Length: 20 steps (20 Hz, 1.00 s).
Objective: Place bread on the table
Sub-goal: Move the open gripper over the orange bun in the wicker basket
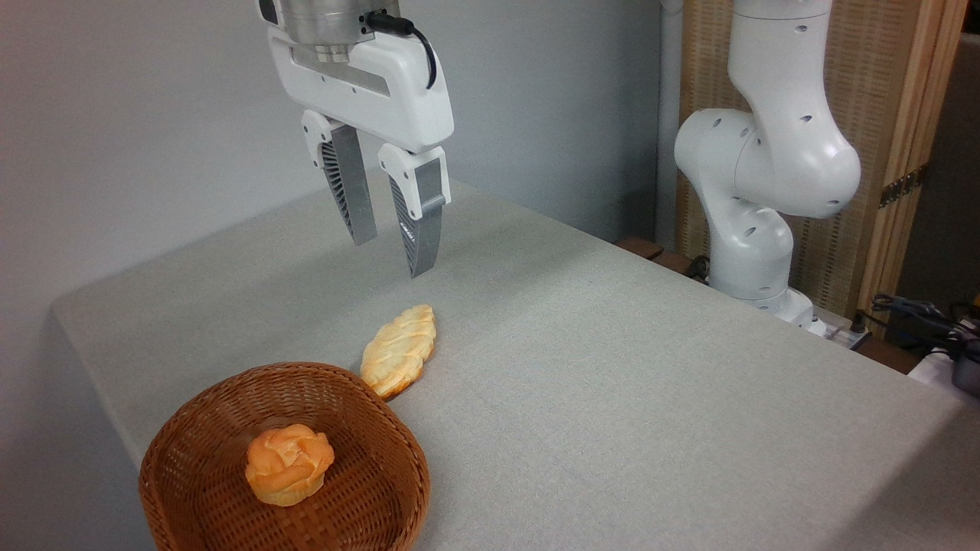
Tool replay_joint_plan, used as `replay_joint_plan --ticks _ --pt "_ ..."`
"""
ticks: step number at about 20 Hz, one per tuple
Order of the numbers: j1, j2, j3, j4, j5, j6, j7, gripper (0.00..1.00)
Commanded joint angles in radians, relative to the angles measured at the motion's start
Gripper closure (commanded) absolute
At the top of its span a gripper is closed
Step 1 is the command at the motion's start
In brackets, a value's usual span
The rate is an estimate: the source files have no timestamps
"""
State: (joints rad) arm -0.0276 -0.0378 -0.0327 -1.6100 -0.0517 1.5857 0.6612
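claw (pixel 390 252): fully open, holding nothing | bread (pixel 289 464): in basket (pixel 191 428)

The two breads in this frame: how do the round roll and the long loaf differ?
The knotted roll is round and deep orange-golden; the braided loaf is long, leaf-shaped and paler. The roll sits inside the wicker basket; the loaf lies flat on the grey table, one end by the basket's rim. Both lie free, below the open, empty gripper.
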Motion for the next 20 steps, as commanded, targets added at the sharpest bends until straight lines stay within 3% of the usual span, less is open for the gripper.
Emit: replay_joint_plan --ticks 1,10,20 --pt "0.003 -0.013 0.016 -0.002 -0.012 -0.013 0.070 0.00" --pt "0.003 -0.011 0.016 -0.002 -0.013 -0.004 0.067 0.00" --pt "0.003 0.018 0.004 -0.140 -0.005 0.442 0.078 0.00"
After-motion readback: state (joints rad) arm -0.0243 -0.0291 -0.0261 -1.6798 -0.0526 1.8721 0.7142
